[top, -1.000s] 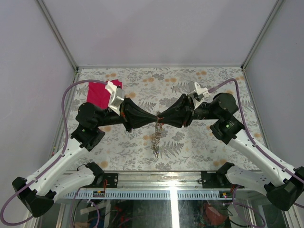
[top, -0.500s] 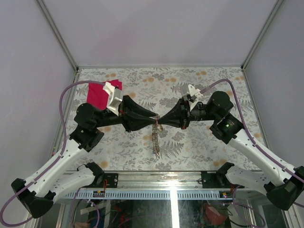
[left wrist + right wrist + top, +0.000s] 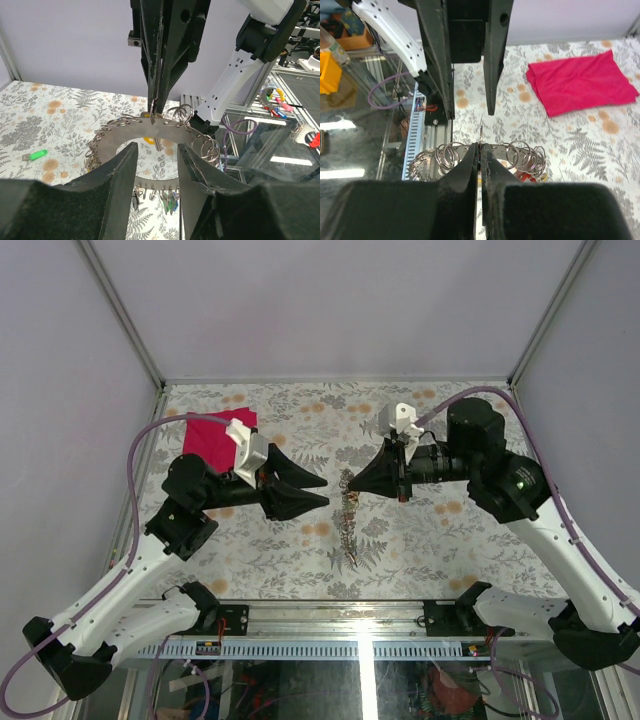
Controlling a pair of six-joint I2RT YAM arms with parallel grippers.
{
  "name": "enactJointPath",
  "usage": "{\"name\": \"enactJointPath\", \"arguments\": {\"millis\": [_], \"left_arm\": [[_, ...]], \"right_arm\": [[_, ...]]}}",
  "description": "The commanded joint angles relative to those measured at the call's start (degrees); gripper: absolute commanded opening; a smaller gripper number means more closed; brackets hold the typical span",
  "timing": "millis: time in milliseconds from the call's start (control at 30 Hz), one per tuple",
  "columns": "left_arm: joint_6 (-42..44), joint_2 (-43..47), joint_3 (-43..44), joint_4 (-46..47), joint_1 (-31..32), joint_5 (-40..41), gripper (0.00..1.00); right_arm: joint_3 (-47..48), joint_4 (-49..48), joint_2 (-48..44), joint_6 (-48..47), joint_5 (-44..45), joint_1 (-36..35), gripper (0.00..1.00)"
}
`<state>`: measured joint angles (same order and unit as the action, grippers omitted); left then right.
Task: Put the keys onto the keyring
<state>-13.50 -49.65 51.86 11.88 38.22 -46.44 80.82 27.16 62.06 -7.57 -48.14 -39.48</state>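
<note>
The keyring (image 3: 350, 518) is a wide flat grey ring fringed with small split rings and keys, and it hangs off the table. My right gripper (image 3: 349, 483) is shut on its upper rim, which shows in the right wrist view (image 3: 481, 148). In the left wrist view the keyring (image 3: 114, 143) faces me, with green- and blue-headed keys (image 3: 174, 198) dangling from its lower rim. My left gripper (image 3: 318, 490) is open and empty just left of the ring, its fingers (image 3: 125, 165) apart in front of the ring's centre. A loose green-headed key (image 3: 37, 155) lies on the table.
A red cloth (image 3: 212, 438) lies at the back left of the floral table (image 3: 420, 540) and also shows in the right wrist view (image 3: 580, 82). The metal rail (image 3: 350, 618) runs along the near edge.
My left gripper has opened and let go of the keyring. My right gripper has kept hold of the ring and carried it a little to the right.
</note>
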Motion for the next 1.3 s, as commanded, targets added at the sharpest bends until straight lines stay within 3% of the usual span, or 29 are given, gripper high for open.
{"name": "enactJointPath", "arguments": {"millis": [0, 300, 467, 867, 1267], "left_arm": [[3.5, 0.3, 1.3, -1.0, 0.2, 0.5, 0.39], [5.1, -0.4, -0.3, 0.7, 0.2, -0.1, 0.38], [5.4, -0.7, -1.5, 1.2, 0.2, -0.6, 0.36], [5.4, -2.2, -2.2, 3.0, 0.8, -5.7, 0.33], [8.5, -2.0, -2.5, 0.3, 1.1, -7.5, 0.29]], "right_arm": [[8.9, 15.7, 3.7, -8.0, 4.9, -0.8, 0.00], [22.5, 35.6, 12.7, -12.0, 20.9, -8.3, 0.00], [28.6, 40.4, 16.3, -12.3, 25.6, -12.4, 0.00], [36.7, 43.5, 22.9, -13.5, 26.8, -17.9, 0.00], [36.8, 41.1, 22.4, -13.3, 27.5, -19.4, 0.00]]}}
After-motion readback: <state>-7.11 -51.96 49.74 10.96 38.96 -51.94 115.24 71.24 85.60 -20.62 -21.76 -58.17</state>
